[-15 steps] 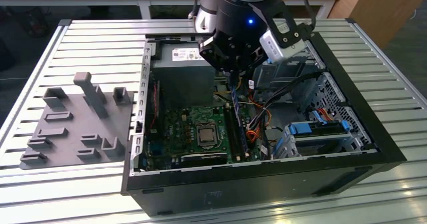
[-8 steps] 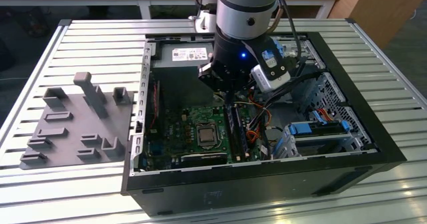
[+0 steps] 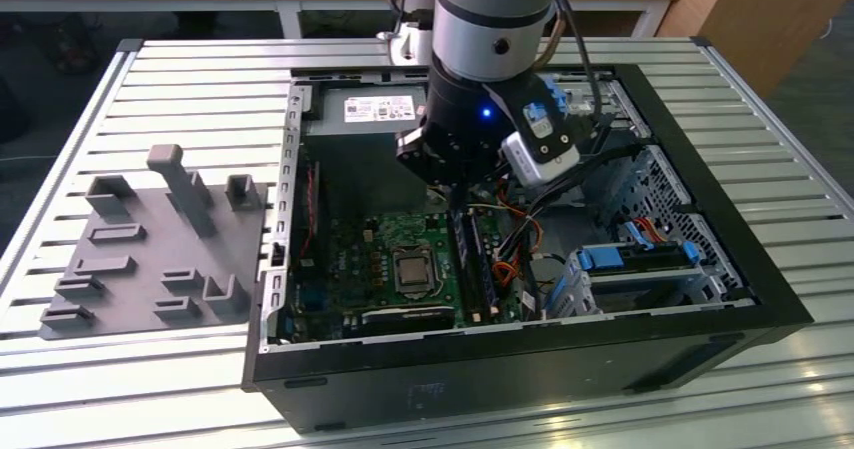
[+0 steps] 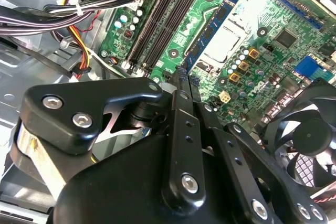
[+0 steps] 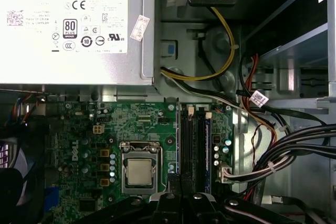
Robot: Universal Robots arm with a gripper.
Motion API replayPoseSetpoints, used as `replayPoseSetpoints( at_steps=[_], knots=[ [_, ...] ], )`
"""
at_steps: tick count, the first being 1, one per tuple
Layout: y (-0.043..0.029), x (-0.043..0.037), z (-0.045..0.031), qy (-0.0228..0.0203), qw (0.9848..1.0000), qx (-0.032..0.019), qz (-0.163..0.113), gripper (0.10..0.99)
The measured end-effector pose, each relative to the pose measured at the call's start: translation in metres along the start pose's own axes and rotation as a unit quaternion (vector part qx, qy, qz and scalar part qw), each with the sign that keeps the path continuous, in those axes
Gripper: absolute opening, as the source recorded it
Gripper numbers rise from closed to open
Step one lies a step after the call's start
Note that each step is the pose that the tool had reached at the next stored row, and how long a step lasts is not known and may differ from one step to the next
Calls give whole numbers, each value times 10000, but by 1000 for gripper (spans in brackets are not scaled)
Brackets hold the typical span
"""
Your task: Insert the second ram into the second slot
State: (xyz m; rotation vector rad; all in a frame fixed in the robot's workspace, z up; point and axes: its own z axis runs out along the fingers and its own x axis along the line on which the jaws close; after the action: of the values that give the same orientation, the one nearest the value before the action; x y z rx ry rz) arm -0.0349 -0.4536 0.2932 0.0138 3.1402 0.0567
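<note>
Directly above memory slots [image 5: 195, 145], gripper [image 4: 181, 77].

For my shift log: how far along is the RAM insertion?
Done: the fingers are shut on the second ram. In hand: it hangs over the motherboard beside the slots. Left: seating it; it does not look pressed into a slot yet.

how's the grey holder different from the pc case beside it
Colour: the grey holder is pale grey all over; the pc case is black. Shape: the holder is a low plate with posts standing up; the case is a deep open box with a green motherboard inside. The arm reaches down into the case, not the holder. Both sit on the slatted metal table.
</note>
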Motion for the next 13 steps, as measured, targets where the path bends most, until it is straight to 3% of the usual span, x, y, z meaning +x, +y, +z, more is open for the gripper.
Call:
replayPoseSetpoints(
  at_steps=[13],
  knots=[
    [-2,0,44,22,10000,0,1,122]
  ],
)
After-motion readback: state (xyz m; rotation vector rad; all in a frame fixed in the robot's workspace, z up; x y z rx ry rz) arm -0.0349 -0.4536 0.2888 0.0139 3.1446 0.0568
